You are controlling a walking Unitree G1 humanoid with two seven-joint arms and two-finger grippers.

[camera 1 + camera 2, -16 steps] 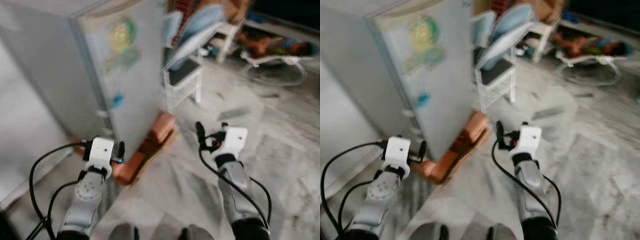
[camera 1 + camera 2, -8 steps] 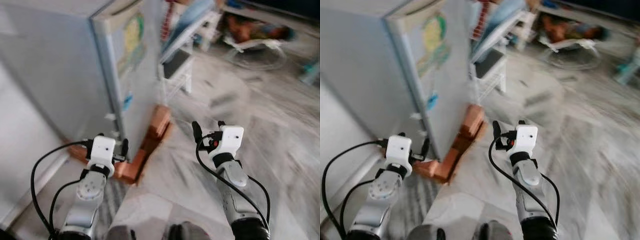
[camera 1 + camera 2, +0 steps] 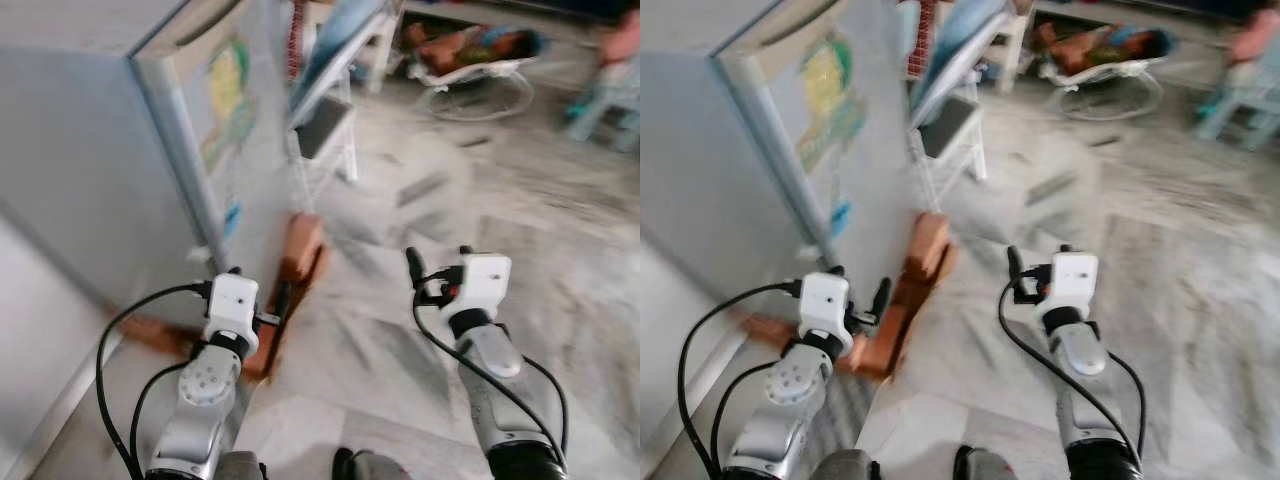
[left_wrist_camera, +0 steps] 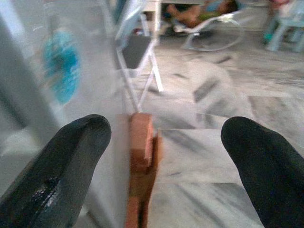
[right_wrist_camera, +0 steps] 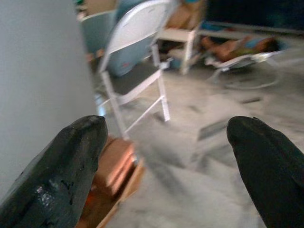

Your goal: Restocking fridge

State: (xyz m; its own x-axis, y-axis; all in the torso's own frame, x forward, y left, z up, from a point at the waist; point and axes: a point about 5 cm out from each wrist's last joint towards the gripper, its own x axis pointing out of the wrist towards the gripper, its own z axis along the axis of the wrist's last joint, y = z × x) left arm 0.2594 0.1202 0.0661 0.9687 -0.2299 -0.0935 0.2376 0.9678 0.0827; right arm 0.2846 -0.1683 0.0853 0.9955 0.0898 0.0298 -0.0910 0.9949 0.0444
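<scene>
A tall pale grey fridge (image 3: 110, 150) stands upright at the left, its door shut. Colourful stickers, yellow-green above and a small blue one lower down, mark the door face. Its base rests on reddish-brown bricks (image 3: 300, 245) on the grey marbled floor.

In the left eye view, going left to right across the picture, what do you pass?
Fridge → left end effector → bricks at the fridge's foot → white folding chair → right end effector → baby bouncer on the floor.
</scene>
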